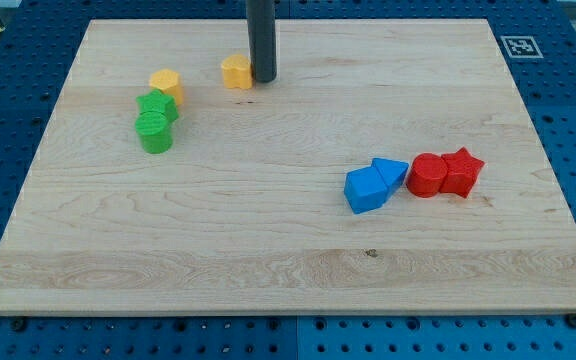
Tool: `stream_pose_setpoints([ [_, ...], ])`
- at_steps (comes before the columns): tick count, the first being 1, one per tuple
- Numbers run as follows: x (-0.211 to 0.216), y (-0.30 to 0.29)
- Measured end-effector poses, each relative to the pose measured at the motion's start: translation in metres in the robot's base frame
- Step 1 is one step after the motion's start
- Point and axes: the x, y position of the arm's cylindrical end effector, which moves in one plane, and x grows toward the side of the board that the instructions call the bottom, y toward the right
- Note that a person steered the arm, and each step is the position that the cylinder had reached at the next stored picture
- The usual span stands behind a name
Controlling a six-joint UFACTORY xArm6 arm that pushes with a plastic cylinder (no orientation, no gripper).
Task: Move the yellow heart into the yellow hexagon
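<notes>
Near the view's top, my tip (262, 78) is pressing, seemingly touching, the yellow heart's (236, 72) right side, lining up a leftward shove toward the yellow hexagon (166, 84); having no claw, nothing is being grasped.
</notes>
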Motion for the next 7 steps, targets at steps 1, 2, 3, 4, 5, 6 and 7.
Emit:
stream_pose_setpoints([
  [1,-0.001,0.001],
  [2,-0.002,-0.036],
  [3,-0.002,-0.037],
  [4,-0.010,-0.042],
  [5,-0.016,-0.050],
  [6,-0.016,-0.064],
  [7,-0.016,-0.065],
])
